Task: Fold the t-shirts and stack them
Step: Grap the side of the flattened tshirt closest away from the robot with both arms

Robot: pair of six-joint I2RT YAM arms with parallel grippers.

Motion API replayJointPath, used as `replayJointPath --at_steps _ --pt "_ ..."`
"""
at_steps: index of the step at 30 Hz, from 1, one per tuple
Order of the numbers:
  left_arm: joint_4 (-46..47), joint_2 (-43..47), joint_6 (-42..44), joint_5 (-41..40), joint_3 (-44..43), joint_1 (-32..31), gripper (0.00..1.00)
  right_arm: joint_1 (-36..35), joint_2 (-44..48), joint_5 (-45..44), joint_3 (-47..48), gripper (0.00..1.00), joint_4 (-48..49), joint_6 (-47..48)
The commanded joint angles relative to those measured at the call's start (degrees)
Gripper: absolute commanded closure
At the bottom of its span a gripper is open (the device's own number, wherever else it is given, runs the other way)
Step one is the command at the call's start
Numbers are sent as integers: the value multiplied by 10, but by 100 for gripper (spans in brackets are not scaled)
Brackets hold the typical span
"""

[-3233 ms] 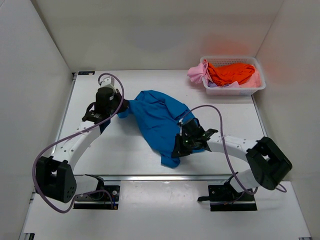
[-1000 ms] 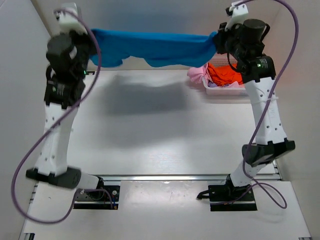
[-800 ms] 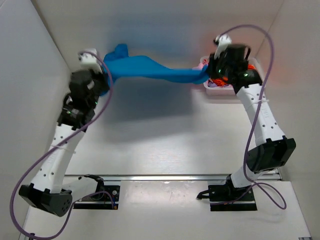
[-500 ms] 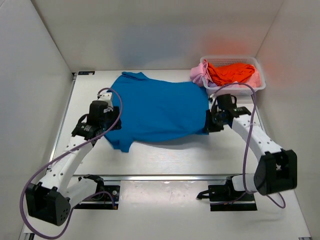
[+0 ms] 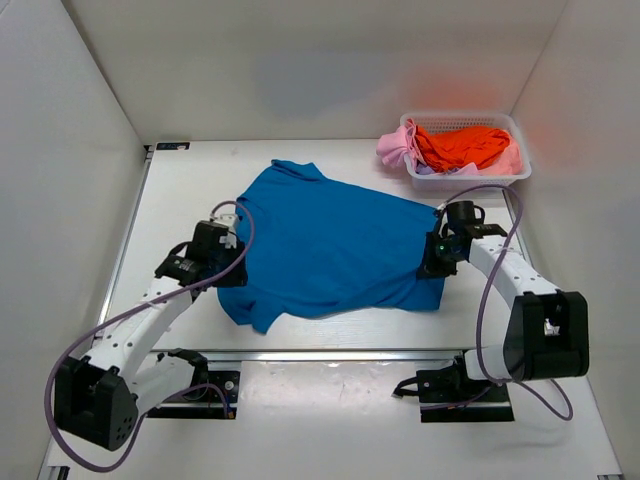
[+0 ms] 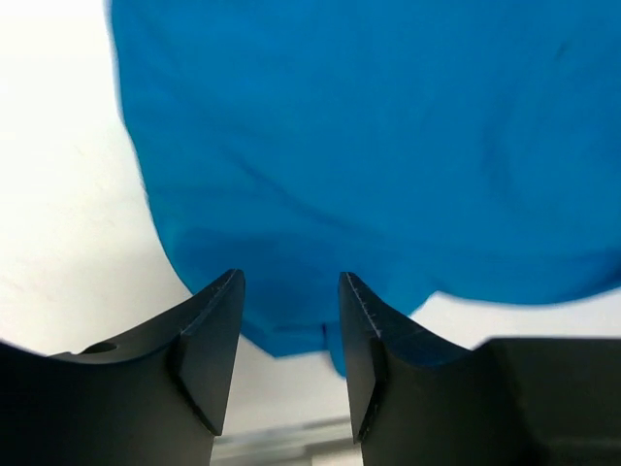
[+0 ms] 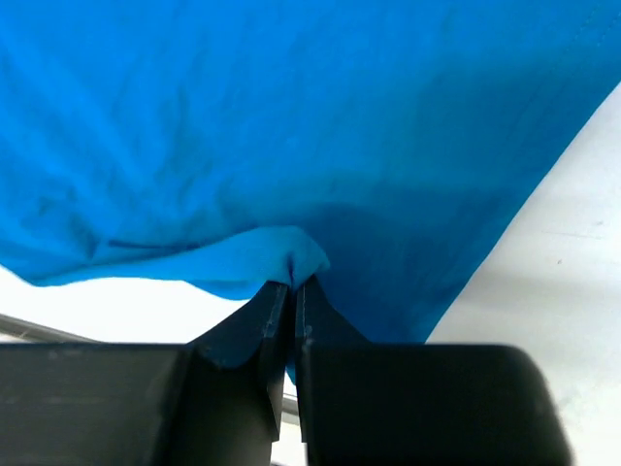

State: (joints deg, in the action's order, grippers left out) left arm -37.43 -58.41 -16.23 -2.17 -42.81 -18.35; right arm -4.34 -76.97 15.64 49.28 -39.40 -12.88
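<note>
White desk (image 5: 180, 195), blue t-shirt (image 5: 330, 245) spread flat mid-desk, unfolded.
Left tool (image 6: 291, 286) released at its left edge; right tool (image 7: 292, 288) pinching the right hem. Folding not begun; other t-shirts (image 5: 460, 146) heaped in far-right-corner basket (image 5: 468, 182).

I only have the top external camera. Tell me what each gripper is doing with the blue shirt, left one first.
Observer: In the left wrist view, the left gripper is open. The edge of the blue t-shirt shows in the gap between its fingers, unpinched.
Operator: Now the right one.
Observer: In the right wrist view, the right gripper is shut, pinching a small raised fold at the shirt's edge.
</note>
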Motion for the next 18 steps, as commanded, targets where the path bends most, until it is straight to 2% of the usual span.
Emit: replayJointPath --at_steps 1,6,9,12,18 --pt "-26 -8 -13 3 13 -28 46 5 -23 -21 21 100 26 1" --pt "-32 -27 -24 46 30 -39 46 42 -39 -27 41 100 41 -9" --pt "-41 -39 -35 28 19 -71 47 64 -51 -28 60 100 44 -7" --pt "-42 -50 -35 57 21 -60 48 74 -78 -42 92 100 39 -3" --pt "-51 -69 -57 50 27 -89 41 96 -107 -39 126 100 42 1"
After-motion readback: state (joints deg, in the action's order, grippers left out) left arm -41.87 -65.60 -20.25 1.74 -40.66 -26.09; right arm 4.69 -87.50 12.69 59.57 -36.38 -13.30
